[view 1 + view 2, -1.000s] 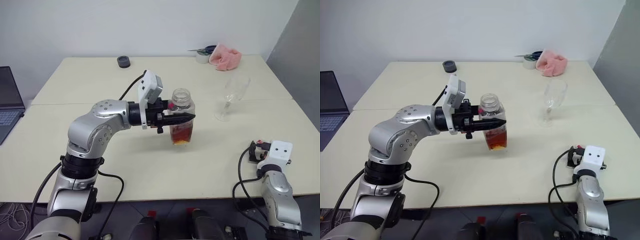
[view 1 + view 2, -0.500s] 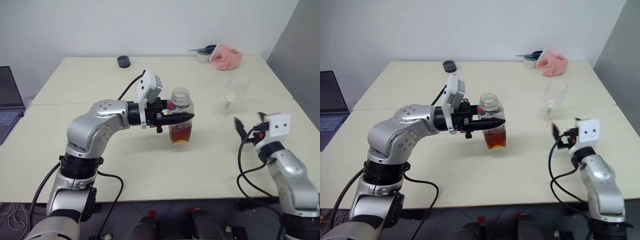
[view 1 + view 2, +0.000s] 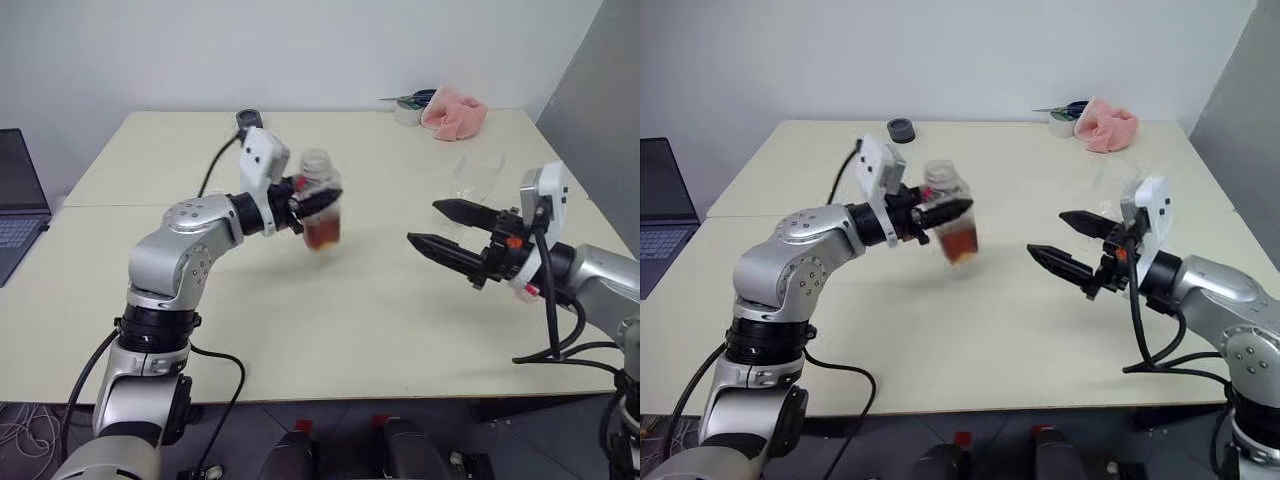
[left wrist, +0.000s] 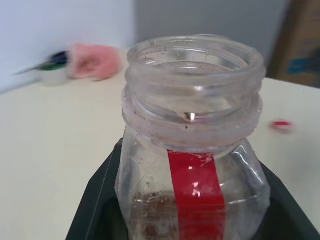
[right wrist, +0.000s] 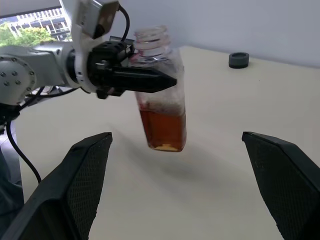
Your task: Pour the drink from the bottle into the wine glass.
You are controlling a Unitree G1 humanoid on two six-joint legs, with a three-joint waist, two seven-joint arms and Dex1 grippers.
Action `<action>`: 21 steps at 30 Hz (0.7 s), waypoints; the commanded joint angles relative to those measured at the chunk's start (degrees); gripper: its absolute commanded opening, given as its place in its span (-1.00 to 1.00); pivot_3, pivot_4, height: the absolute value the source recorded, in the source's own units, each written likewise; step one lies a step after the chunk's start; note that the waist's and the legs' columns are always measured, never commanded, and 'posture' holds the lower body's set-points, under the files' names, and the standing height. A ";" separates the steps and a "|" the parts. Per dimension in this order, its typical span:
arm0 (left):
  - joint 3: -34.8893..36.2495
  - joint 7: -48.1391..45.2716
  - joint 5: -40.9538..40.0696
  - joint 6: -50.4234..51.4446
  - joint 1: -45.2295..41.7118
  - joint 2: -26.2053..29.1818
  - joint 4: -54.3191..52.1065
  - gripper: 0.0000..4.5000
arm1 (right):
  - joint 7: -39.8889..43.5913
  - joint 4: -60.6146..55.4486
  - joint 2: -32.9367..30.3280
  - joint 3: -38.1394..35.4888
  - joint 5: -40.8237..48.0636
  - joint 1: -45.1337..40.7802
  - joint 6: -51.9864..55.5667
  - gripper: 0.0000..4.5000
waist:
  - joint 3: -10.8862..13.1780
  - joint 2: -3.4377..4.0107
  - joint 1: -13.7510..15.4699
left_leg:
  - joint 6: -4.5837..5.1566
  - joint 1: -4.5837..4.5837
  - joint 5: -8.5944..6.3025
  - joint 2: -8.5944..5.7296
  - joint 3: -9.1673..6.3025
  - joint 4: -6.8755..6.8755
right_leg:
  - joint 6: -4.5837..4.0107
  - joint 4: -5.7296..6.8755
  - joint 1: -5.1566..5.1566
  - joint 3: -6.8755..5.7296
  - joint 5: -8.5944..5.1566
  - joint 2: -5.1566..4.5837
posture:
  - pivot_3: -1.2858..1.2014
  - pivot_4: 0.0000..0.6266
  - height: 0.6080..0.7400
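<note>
Bottle [image 3: 319, 205], uncapped and about 1/2 full of drink [image 3: 322, 232], hangs above the table [image 3: 300, 320] clenched in the left gripper [image 3: 318, 200]; right gripper [image 3: 435, 225] spread empty; glass [image 3: 478, 175] unfilled, so pouring not yet begun.

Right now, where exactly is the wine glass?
In the left eye view the wine glass stands on the table's right part, behind the open right gripper, nearer than the pink cloth.
</note>
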 commanded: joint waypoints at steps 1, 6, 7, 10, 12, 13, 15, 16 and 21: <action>4.01 8.75 5.37 -7.26 -2.63 -1.81 6.09 -0.16 | -0.91 -0.67 0.55 0.58 1.14 -1.32 -0.41 0.98 | 0.00 -0.01 0.18 | 0.00 -0.01 0.00 -0.01 -0.01 0.00 | 0.00 -0.01 0.00 -0.02 0.00 -0.02 | 0.03 -0.52 1.00; 7.30 18.42 10.03 -14.62 -4.65 -4.77 15.26 -0.16 | -1.72 -0.07 1.81 1.99 -0.06 -3.14 -1.81 0.98 | 0.05 -0.10 0.32 | -0.01 -0.07 0.00 -0.06 0.01 0.02 | 0.02 -0.03 -0.06 -0.03 0.02 -0.14 | 0.03 -0.52 1.00; 8.09 19.75 10.26 -15.84 -4.61 -5.42 16.59 -0.16 | -1.82 0.01 2.06 2.37 -0.41 -3.72 -2.05 0.98 | 0.05 -0.10 0.33 | -0.01 -0.08 0.00 -0.08 0.02 0.02 | 0.02 -0.03 -0.06 -0.03 0.02 -0.16 | 0.03 -0.52 1.00; 10.16 22.38 10.57 -17.72 -4.14 -6.55 20.14 -0.16 | -2.13 0.28 2.76 2.92 -0.71 -5.17 -2.38 0.98 | 0.05 -0.10 0.32 | -0.01 -0.08 0.00 -0.11 0.03 0.02 | 0.03 -0.06 -0.07 -0.04 0.02 -0.20 | 0.03 -0.52 1.00; 10.39 22.36 11.13 -19.24 -3.47 -6.42 22.12 -0.16 | -2.44 0.43 3.03 3.01 -0.69 -5.81 -2.52 0.98 | 0.05 -0.11 0.29 | -0.01 -0.09 0.00 -0.11 0.02 0.01 | 0.03 -0.06 -0.08 -0.04 0.02 -0.20 | 0.03 -0.52 1.00; 10.40 22.22 11.42 -19.97 -3.07 -6.25 23.04 -0.16 | -2.59 0.45 3.13 3.08 -0.73 -5.99 -2.62 0.98 | 0.05 -0.11 0.29 | -0.02 -0.09 0.00 -0.11 0.02 0.01 | 0.03 -0.06 -0.08 -0.04 0.02 -0.20 | 0.03 -0.52 1.00; 10.78 22.18 11.37 -20.89 -2.54 -6.26 24.31 -0.16 | -2.86 0.45 3.36 3.17 -0.94 -6.17 -2.86 0.98 | 0.05 -0.11 0.29 | -0.02 -0.10 0.00 -0.12 0.02 0.01 | 0.03 -0.06 -0.08 -0.04 0.02 -0.22 | 0.03 -0.52 1.00; 11.00 22.04 11.21 -21.38 -2.22 -6.32 24.80 -0.16 | -2.96 0.43 3.51 3.21 -1.04 -6.22 -2.95 0.98 | 0.05 -0.11 0.29 | -0.01 -0.10 -0.01 -0.12 0.02 0.01 | 0.03 -0.06 -0.08 -0.04 0.03 -0.22 | 0.03 -0.52 1.00; 11.46 20.45 10.56 -23.71 -0.97 -6.78 25.85 -0.16 | -3.41 0.26 4.07 3.35 -1.34 -6.16 -3.37 0.98 | 0.05 -0.11 0.26 | -0.01 -0.11 -0.01 -0.12 0.01 0.00 | 0.03 -0.06 -0.10 -0.05 0.03 -0.22 | 0.03 -0.52 1.00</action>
